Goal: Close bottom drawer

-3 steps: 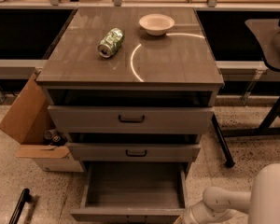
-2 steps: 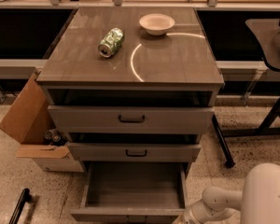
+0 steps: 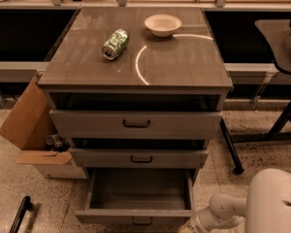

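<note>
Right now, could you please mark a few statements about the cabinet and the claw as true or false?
1. The bottom drawer is pulled out and looks empty. True.
2. The green can stands upright. False: it lies on its side on the cabinet top.
3. The white bowl sits inside the middle drawer. False: it is on the cabinet top.
4. The claw grips the drawer handle. False: the claw is out of view; only the arm shows, at the drawer's right front corner.
5. A cardboard box sits left of the cabinet. True.
</note>
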Available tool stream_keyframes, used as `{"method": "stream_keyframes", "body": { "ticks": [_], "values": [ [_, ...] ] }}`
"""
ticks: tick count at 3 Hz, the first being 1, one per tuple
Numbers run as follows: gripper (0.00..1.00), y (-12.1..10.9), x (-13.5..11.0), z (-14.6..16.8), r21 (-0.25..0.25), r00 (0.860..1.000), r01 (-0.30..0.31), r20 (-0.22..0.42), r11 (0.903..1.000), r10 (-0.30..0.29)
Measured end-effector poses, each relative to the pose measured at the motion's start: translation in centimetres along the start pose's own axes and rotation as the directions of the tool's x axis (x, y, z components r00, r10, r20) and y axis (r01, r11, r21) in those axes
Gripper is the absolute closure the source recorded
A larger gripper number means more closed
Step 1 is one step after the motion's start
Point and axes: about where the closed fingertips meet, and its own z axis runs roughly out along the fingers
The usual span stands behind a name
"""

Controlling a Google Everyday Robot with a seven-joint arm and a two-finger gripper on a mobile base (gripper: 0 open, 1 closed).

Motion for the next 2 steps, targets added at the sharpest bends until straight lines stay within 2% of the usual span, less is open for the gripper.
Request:
{"method": "stream_keyframes", "body": {
  "ticks": [1,2],
  "values": [
    [1.0,-2.15,-1.87,0.21,0.072,0.998,0.027,0.054,0.997,-0.031],
    [1.0,-2.66,-2.59,0.17,0.091,0.996,0.048,0.07,0.9946,-0.055]
  ]
}}
